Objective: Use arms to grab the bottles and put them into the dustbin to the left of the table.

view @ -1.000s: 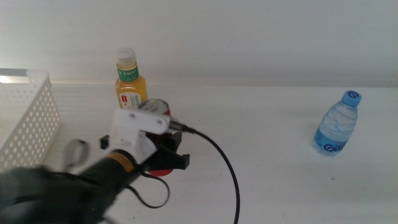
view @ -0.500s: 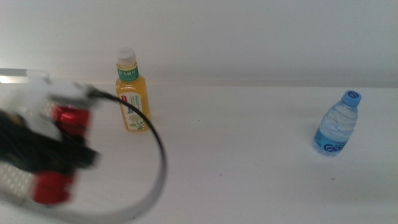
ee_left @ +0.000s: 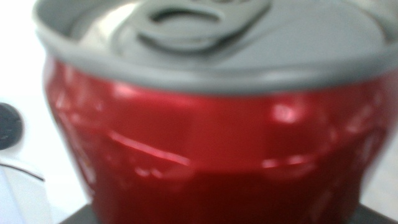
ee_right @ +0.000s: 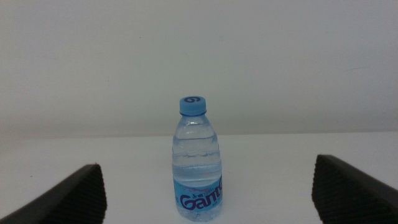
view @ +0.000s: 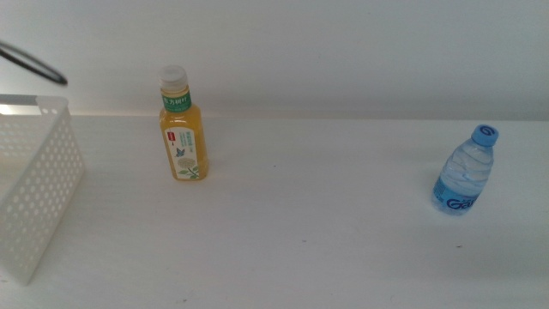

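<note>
The left gripper holds the red can [ee_left: 211, 124] (filling its wrist view), out of the middle view. The juice bottle [view: 183, 125] and water bottle [view: 466, 170] stand on the table [view: 326, 215], well apart. The right gripper [ee_right: 208, 193] waits, jaws wide, facing the water bottle. The bin [view: 34, 184] shows nothing inside; all 3 remain.

Bare lab-style test bench: plain white table [view: 343, 215], blank white wall [view: 343, 51], no furnishings visible.
</note>
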You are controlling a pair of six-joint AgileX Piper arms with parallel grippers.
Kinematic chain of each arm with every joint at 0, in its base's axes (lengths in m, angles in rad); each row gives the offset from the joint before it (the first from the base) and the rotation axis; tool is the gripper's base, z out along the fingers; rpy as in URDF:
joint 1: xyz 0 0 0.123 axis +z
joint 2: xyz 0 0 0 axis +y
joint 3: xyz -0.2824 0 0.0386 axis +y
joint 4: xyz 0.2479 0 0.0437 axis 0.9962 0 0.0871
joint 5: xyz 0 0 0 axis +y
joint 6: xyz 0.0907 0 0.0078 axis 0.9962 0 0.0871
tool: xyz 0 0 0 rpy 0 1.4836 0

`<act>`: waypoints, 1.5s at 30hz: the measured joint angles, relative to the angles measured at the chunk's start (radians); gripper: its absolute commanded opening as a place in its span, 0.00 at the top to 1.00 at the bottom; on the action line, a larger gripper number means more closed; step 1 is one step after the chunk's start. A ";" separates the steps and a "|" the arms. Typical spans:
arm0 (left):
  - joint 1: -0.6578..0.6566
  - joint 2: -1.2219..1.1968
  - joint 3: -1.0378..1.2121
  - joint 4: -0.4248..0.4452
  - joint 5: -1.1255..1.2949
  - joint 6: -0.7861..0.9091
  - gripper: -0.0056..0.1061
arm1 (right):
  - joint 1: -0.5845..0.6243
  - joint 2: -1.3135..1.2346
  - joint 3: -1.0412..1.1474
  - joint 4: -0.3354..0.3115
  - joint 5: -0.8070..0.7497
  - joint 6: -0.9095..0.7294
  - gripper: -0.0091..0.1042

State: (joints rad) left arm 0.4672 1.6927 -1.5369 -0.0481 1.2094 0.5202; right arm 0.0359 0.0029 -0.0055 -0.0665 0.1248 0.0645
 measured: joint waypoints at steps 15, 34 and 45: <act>0.000 0.289 -0.012 -0.016 0.007 0.041 0.50 | 0.000 0.000 0.000 0.000 0.000 0.000 0.14; -0.441 -0.257 0.146 0.055 -0.043 -0.300 0.11 | 0.000 0.000 0.000 0.000 0.000 0.000 0.14; -0.712 -0.526 0.985 0.322 -1.182 -0.707 0.11 | 0.000 0.000 0.000 0.000 0.000 0.000 0.14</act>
State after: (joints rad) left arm -0.2445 1.1665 -0.5514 0.2744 0.0269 -0.1870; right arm 0.0359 0.0029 -0.0055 -0.0665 0.1248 0.0645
